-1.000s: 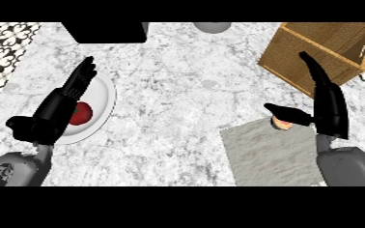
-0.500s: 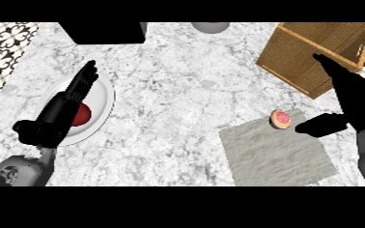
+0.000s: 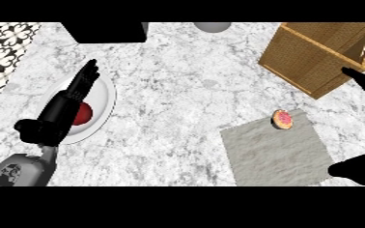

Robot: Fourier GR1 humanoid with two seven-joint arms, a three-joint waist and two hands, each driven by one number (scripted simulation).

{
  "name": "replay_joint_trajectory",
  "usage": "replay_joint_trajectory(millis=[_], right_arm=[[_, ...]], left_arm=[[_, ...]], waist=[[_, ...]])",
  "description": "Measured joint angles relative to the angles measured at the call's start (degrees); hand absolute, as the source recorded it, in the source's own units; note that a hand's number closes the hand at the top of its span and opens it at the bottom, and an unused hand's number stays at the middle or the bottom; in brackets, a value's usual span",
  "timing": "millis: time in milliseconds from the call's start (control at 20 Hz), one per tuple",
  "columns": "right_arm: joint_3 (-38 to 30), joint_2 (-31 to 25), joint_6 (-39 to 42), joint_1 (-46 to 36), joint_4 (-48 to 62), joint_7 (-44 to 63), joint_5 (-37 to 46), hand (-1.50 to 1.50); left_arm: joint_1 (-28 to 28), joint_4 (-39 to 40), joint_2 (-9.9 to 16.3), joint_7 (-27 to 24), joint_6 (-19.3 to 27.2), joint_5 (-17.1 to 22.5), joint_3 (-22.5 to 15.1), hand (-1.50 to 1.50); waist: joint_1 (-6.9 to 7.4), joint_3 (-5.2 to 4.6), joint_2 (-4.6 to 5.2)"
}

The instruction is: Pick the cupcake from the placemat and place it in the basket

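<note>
Cupcake: small, round, pink-topped, lying on far edge of grey textured placemat, well apart from both hands. Right hand: mostly out of frame at right edge; finger state cannot be told. Left hand: fingers straight, together, over white round plate. Woven box-shaped basket beyond placemat. Marble counter.

The left hand lies open near the tabletop's left edge, fingers straight and pointing toward the far edge, thumb out to the side, its grey forearm entering from the near left corner. Of the right hand only dark tips show at the right edge.
</note>
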Motion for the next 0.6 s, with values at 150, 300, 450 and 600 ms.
replay_joint_trajectory(millis=[150, 300, 450, 600], right_arm=[[-3.3, -0.9, 1.0, 1.5, -2.0, 0.1, -2.4, -1.5], [-4.8, 0.2, 1.4, 3.7, -2.8, -0.8, -1.4, -1.5], [-5.2, 2.9, 0.8, 6.5, -1.7, -3.9, 2.5, -1.5], [-4.2, 6.0, -0.7, 7.1, 0.9, -6.5, 6.6, -1.5]], left_arm=[[-0.3, 0.3, -1.2, 0.0, -0.9, -0.6, 0.8, 0.0], [-0.8, 1.0, -1.9, 0.3, -2.4, -1.2, 1.9, 0.0], [0.5, -0.2, -2.2, 0.0, -3.5, -2.1, 2.7, 0.0], [-0.3, -0.4, -2.8, 1.2, -4.5, -2.7, 3.9, 0.0]], waist=[[0.39, 0.04, 0.13], [0.66, 0.06, 0.22], [0.93, 0.09, 0.27], [1.1, 0.11, 0.33]])
